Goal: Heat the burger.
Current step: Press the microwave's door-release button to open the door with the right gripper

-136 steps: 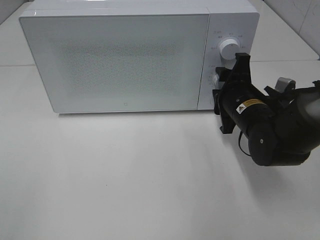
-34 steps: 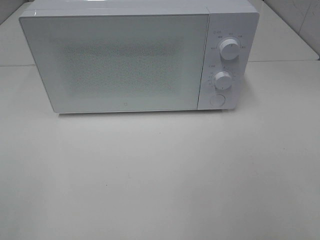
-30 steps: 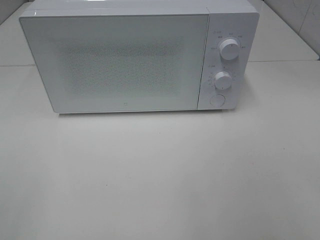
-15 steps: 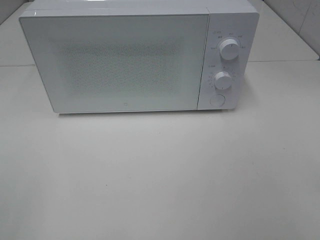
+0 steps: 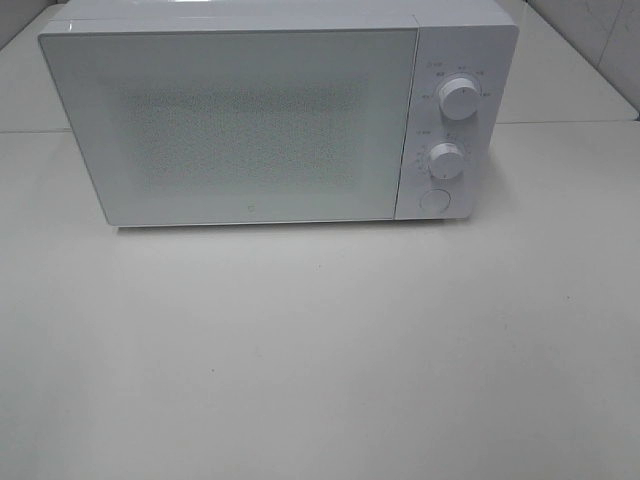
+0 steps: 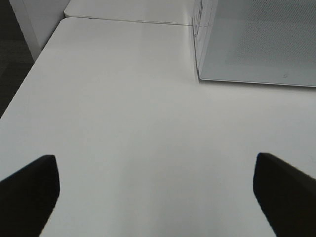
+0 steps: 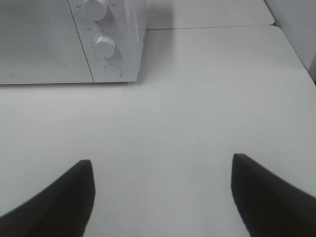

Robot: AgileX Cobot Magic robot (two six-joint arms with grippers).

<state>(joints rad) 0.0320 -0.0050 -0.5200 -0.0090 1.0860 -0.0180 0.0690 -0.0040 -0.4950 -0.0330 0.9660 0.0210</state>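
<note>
Looking down now on a white microwave (image 5: 250, 120) standing at the back of the white table (image 5: 320, 360), with its door (image 5: 240, 125) shut flush against the body. Peering at that speckled door panel and getting only a grey haze: contents impossible to make out through it.

Running down the control strip on the right: upper knob (image 5: 458, 99), lower knob (image 5: 446, 160) just beneath it, round button (image 5: 433, 200) at the bottom.

Hunting for the burger and coming up short: out of sight in all three views. Inside the closed microwave or somewhere else, cannot tell.

Switching to the left wrist view: left claw (image 6: 154, 170) spread wide, dark fingers (image 6: 29, 192) out at either edge, plain table between them, pinching nothing. Hanging well apart from the microwave, looking at the hinge-side front corner of it.

Over to the right wrist view: right claw (image 7: 161, 165) parted too, gripping nothing, only pale table in the gap. Facing the knob end of the microwave from well back, with the lower knob and round button in plain sight and the upper knob cut off at the frame edge.
</note>
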